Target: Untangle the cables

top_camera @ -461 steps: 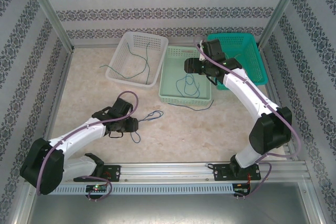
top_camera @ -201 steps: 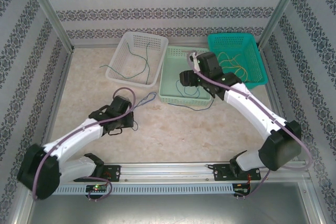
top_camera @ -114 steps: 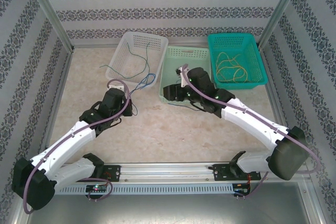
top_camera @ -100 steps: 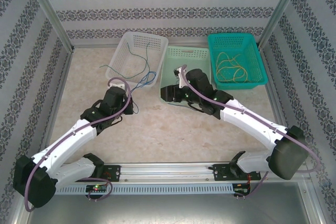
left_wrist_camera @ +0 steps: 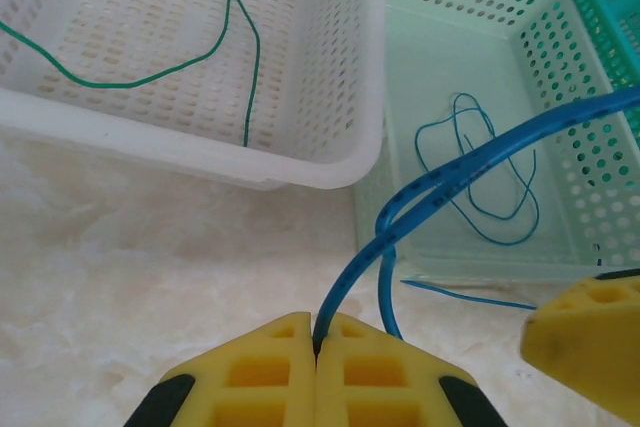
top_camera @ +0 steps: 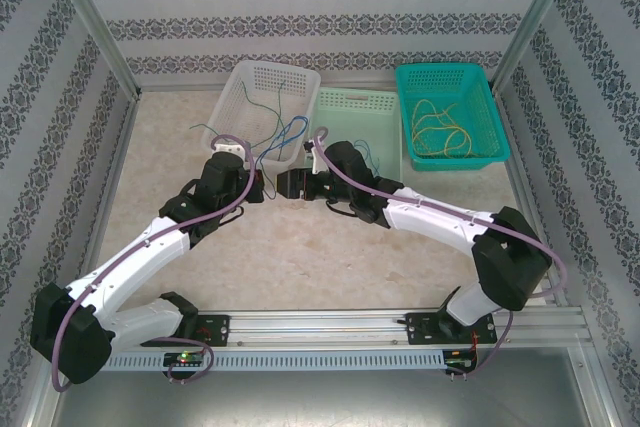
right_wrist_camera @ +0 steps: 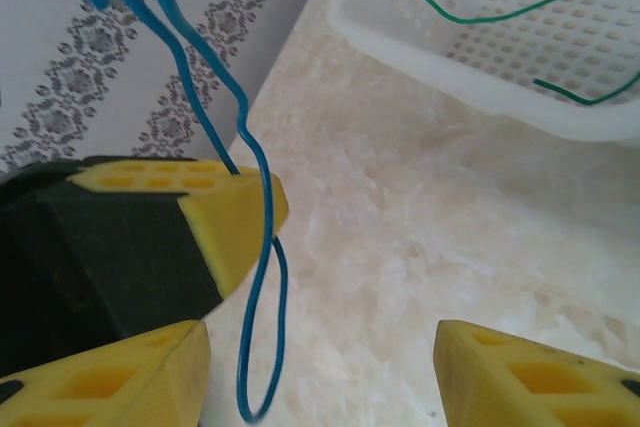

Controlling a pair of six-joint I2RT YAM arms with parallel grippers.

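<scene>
My left gripper [left_wrist_camera: 315, 335] is shut on a blue cable [left_wrist_camera: 440, 182], which climbs up and to the right from the pinch. In the top view this gripper [top_camera: 262, 187] hovers over the table just in front of the white basket [top_camera: 232, 142], with the blue cable [top_camera: 288, 131] looping above it. My right gripper [right_wrist_camera: 320, 372] stands open right beside the left one, and the cable's hanging loop [right_wrist_camera: 262, 327] dangles by its left finger. A green cable [left_wrist_camera: 230, 37] lies in the white basket, another blue cable [left_wrist_camera: 480, 162] in the mint basket [left_wrist_camera: 450, 267], and a yellow one [top_camera: 440, 127] in the teal basket [top_camera: 498, 152].
The three baskets stand in a row at the back of the table. My two arms meet near the middle [top_camera: 285, 185], close to the front wall of the white basket. Patterned walls and metal posts [top_camera: 95, 37] fence the table on three sides.
My left gripper has carried the blue cable up and back toward the white basket. The right arm has swung left from the mint basket to beside the left gripper, its jaws narrowing slightly.
</scene>
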